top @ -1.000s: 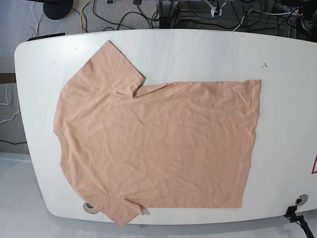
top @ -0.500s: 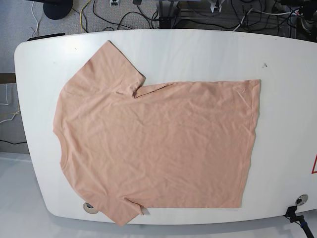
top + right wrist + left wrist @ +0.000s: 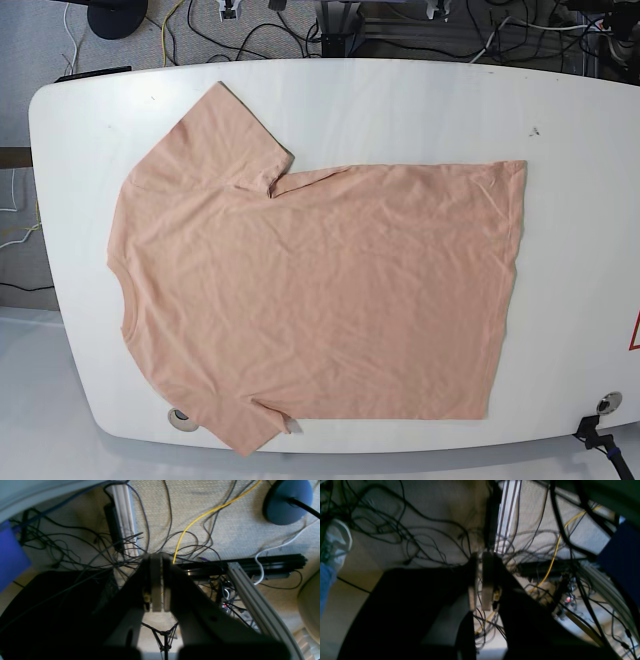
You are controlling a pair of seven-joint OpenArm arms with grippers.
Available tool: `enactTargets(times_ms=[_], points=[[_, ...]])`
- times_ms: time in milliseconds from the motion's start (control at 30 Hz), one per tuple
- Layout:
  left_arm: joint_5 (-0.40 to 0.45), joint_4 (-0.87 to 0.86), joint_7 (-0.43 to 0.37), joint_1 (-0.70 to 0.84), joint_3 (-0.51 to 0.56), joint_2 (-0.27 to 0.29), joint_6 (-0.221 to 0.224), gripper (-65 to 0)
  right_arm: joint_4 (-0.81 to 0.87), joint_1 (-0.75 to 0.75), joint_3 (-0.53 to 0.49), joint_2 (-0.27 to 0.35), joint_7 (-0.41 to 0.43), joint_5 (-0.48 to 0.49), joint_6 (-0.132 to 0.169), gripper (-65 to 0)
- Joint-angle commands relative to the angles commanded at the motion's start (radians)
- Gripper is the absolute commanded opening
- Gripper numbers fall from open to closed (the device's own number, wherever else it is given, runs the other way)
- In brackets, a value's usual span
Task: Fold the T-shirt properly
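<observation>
The peach T-shirt lies flat on the white table, collar at the left, hem at the right, one sleeve toward the far edge and one at the near edge. It is slightly wrinkled. Both arms are off the table behind its far edge. My left gripper is shut and empty, looking at the floor. My right gripper is shut and empty over floor cables. The T-shirt shows in neither wrist view. In the base view only small white bits of the arms show at the top edge.
Tangled cables, a yellow cable and an aluminium frame lie on the floor behind the table. A round blue stand base is there too. A shoe shows at the left. Two grommet holes sit near the table's front edge.
The T-shirt has not moved. The small arm parts at the top edge of the base view have shifted slightly.
</observation>
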Motion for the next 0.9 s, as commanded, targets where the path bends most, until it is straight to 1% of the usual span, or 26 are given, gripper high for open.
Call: enactTargets(times_ms=[100,300,400,500,633,700,767,900], points=[[0.000,0.069,0.000,0.041,0.000,0.000,0.000,-62.6,0.083,-0.046,0.000,0.000,0.000,0.000,0.002,-64.2],[-0.002,0.084,-0.002,0.072,0.000,-0.002,0.000,-62.7,0.187,-0.117,0.000,0.000,-0.002,0.000,0.002,-64.2],[-0.002,0.152,-0.002,0.115,-0.002,-0.003,0.000,-62.7,0.239,-0.146,0.000,0.000,-0.034,0.000,0.002,-64.2],[-0.002,0.238,0.006,0.172,-0.002,-0.017,-0.002,-62.7,0.328,-0.196,0.000,0.000,-0.054,0.000,0.002,-64.2],[-0.002,0.305,0.006,0.233,-0.002,-0.015,-0.002,-62.7,0.448,-0.253,0.000,0.000,-0.104,0.002,0.002,-64.2],[-0.002,0.358,0.006,0.275,-0.002,-0.021,-0.002,-62.7,0.500,-0.281,0.000,0.000,-0.112,0.002,0.002,-64.2],[-0.002,0.420,0.006,0.319,-0.002,-0.038,-0.002,-62.7,0.540,-0.308,0.000,0.000,-0.120,0.002,0.002,-64.2],[-0.002,0.522,0.006,0.387,-0.002,-0.046,-0.002,-62.7,0.600,-0.350,0.000,0.000,-0.166,0.003,0.002,-64.2]])
